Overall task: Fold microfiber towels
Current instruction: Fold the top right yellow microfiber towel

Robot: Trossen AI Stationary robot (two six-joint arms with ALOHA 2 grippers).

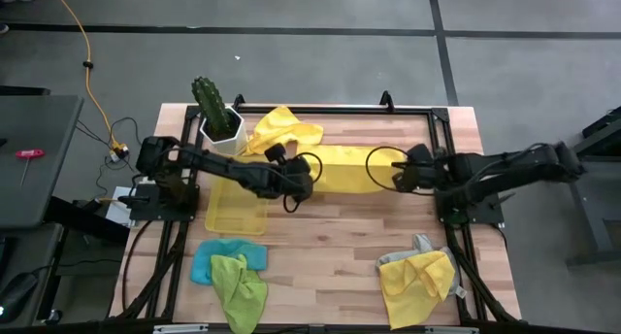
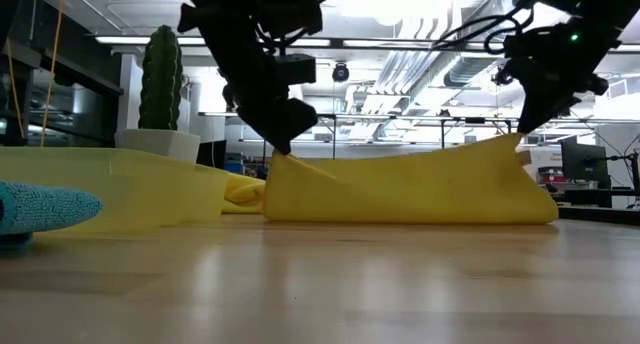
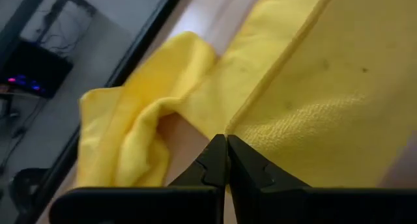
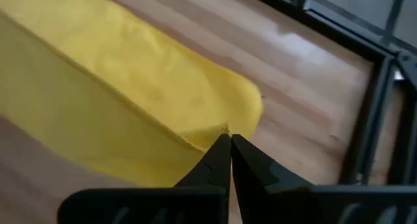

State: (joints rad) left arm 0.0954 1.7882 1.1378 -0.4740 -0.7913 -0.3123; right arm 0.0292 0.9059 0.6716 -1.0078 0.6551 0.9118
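The translucent yellow tray [image 1: 236, 211] lies flat on the table [image 1: 330, 261] on the left arm's side, just in front of the white pot [image 1: 222, 137], and nothing shows inside it; the pot holds a tall green cactus [image 1: 210, 103] standing upright at the table's far left corner. Past the tray, toward the table's middle, a bright yellow towel [image 1: 347, 169] is stretched between the two arms, its lower edge resting on the wood while both upper corners are lifted, as the low view shows. The left pincer [image 1: 312, 172] is closed tight on the towel's left corner, its fingertips [image 3: 226, 148] meeting with the cloth edge pinched between them; the right pincer [image 1: 394, 171] is likewise clamped on the opposite corner. Just behind the stretched towel, beside the pot, a second yellow towel [image 1: 281, 130] lies crumpled, close to the left arm's reach. Along the near edge, well apart from the work, a lime green towel [image 1: 240, 288] lies bunched partly on top of a light blue towel [image 1: 208, 259] on the left, and on the right a rumpled yellow towel [image 1: 417, 283] lies over a grey towel [image 1: 415, 248]. A black frame [image 1: 441, 116] borders the table's far and side edges.
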